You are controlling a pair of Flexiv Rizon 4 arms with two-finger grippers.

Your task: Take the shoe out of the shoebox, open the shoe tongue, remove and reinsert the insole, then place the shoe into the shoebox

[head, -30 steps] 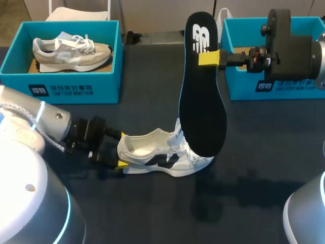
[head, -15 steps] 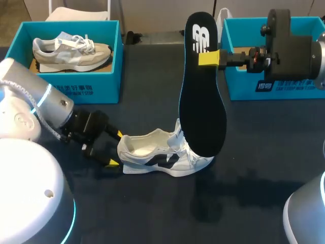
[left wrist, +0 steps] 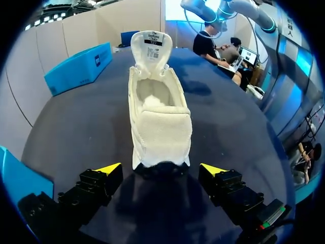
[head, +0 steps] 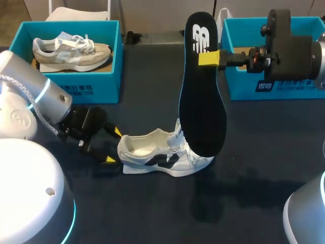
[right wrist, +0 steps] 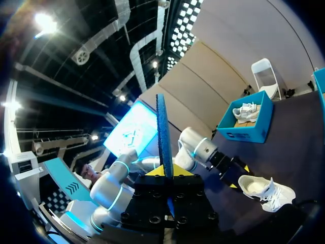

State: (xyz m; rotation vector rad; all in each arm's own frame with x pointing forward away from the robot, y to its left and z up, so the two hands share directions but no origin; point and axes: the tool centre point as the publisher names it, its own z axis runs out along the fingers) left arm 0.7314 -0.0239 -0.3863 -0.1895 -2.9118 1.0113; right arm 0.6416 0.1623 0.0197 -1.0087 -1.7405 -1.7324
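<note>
Saw a dark table [head: 254, 152] with the white shoe [head: 157, 157] standing on its sole in the middle. Spotted a teal shoebox [head: 76, 89] well behind the shoe's heel side, beige sneaker [head: 71, 51] inside, and a second shoebox [head: 238, 86] well behind its toe side. Found the black insole [head: 203, 112] upright above the shoe's front, lower end well clear of the tongue. Caught the right gripper [head: 208, 57] clamped on the insole's upper part. Noticed the left gripper [left wrist: 161, 169] right at the shoe's heel, spread wide, heel just ahead of the yellow tips, untouched.
</note>
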